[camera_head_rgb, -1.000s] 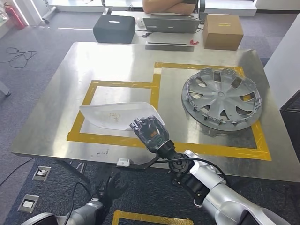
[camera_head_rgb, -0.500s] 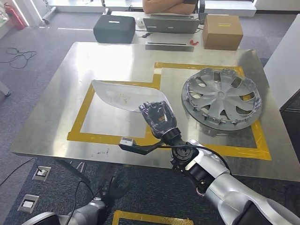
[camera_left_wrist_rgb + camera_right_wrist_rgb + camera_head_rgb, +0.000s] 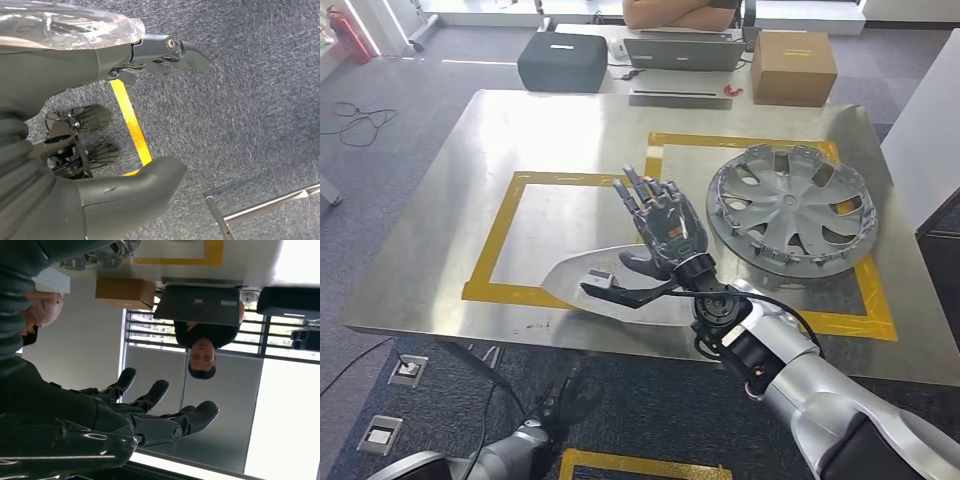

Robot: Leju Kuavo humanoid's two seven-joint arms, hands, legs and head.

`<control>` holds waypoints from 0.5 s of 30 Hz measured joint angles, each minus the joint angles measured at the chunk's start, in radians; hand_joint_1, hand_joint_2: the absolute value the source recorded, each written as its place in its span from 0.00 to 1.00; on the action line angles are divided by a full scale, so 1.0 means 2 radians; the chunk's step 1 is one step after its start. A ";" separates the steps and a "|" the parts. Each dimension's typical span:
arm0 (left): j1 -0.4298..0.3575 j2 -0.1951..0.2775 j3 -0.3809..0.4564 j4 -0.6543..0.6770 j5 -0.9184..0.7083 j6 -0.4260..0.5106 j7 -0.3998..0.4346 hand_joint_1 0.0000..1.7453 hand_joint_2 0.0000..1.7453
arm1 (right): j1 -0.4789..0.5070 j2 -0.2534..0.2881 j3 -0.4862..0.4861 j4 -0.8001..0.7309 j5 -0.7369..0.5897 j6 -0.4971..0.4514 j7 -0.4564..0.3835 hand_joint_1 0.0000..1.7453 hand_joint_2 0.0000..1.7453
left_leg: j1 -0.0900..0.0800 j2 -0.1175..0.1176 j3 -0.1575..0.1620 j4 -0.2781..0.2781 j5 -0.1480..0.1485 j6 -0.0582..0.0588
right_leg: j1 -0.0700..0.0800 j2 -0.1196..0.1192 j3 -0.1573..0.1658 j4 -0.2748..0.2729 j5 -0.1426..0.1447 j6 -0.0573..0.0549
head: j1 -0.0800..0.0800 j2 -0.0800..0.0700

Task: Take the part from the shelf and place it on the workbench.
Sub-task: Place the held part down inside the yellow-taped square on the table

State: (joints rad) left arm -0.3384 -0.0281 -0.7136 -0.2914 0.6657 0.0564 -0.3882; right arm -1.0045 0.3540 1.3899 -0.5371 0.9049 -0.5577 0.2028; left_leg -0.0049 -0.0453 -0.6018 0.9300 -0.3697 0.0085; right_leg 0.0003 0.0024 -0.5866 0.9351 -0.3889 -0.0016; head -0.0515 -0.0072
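The part (image 3: 579, 277), a clear curved plastic cover, lies on the steel workbench (image 3: 546, 130) near its front edge, across the front line of the yellow tape. My right hand (image 3: 663, 218) is just above and behind it, palm raised and fingers spread, with the thumb low beside the part. In the right wrist view its fingers (image 3: 158, 390) stretch out with nothing between them. My left hand (image 3: 563, 405) hangs below the bench edge over the carpet, its fingers (image 3: 177, 50) straight and holding nothing.
A grey wheel cover (image 3: 792, 210) lies in the right taped field, close to my right arm. At the far edge are a black case (image 3: 563, 60), a laptop (image 3: 682, 50) and a cardboard box (image 3: 795, 65). A person (image 3: 675, 12) sits behind them.
My right hand held the part above the taped field; now the part lies at the bench's front edge and the hand has let go, fingers spread and raised.
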 joint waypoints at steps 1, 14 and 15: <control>0.000 0.000 -0.001 0.000 0.000 0.000 0.000 0.00 0.00 | 0.000 0.000 0.000 0.001 0.000 0.000 0.000 0.00 0.00 | 0.000 0.000 0.000 0.000 0.000 0.000 | 0.000 0.000 0.000 0.000 0.000 0.000 | 0.000 0.000; -0.001 0.000 -0.005 0.000 0.001 0.000 -0.002 0.00 0.00 | 0.000 0.000 0.000 0.007 -0.001 -0.001 -0.004 0.00 0.00 | 0.000 0.001 0.000 0.000 0.000 0.000 | 0.000 0.001 0.000 0.000 0.000 0.000 | 0.000 0.000; -0.001 0.000 -0.005 0.000 0.002 0.000 -0.002 0.00 0.00 | 0.001 0.000 0.000 0.007 -0.002 -0.001 -0.004 0.00 0.00 | 0.000 0.001 0.000 0.000 0.000 0.000 | 0.000 0.001 0.000 0.000 0.000 0.000 | 0.000 0.000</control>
State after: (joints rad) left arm -0.3397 -0.0287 -0.7240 -0.2914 0.6688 0.0572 -0.3923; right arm -1.0034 0.3540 1.3897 -0.5221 0.9015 -0.5589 0.1944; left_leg -0.0049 -0.0437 -0.6019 0.9299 -0.3699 0.0084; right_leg 0.0003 0.0043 -0.5871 0.9351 -0.3886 -0.0020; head -0.0515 -0.0072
